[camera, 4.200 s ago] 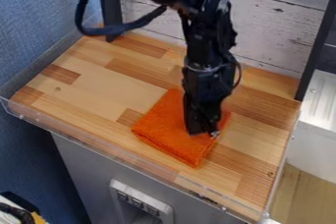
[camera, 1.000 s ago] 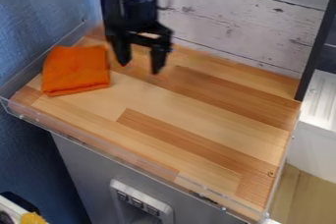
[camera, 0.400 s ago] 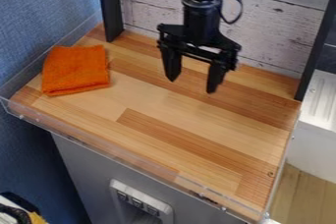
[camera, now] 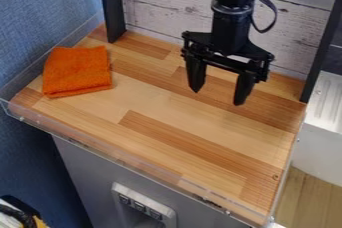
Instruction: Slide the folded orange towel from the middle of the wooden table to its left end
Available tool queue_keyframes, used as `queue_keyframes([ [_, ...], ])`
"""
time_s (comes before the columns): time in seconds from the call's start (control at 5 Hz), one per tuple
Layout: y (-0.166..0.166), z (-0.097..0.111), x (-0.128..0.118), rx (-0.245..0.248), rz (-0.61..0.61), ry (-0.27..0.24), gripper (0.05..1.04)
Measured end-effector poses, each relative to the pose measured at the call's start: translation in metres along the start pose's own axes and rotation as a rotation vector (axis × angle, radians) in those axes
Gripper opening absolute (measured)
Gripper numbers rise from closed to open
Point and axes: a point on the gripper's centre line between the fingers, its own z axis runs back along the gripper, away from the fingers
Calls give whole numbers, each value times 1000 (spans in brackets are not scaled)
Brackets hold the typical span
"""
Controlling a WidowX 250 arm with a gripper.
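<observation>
Jaws spread, arm [camera: 231,24] hanging above wooden tabletop [camera: 163,103]

You have the cloth [camera: 77,71] on the desk [camera: 153,132] by its left edge, and a wall [camera: 157,4] behind the back edge.

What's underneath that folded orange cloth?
The orange cloth rests on the wooden tabletop, whose boards show beside it. The patch directly beneath is covered, so I can't tell what's there.

Black arm [camera: 232,2] cut off by the top edge, black-and-white object [camera: 20,215] cropped at lower left
</observation>
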Motion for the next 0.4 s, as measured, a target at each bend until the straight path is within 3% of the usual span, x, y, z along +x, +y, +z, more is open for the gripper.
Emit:
queue_keyframes([
  [0.4,-11,6,3,-11,1,-10,996],
])
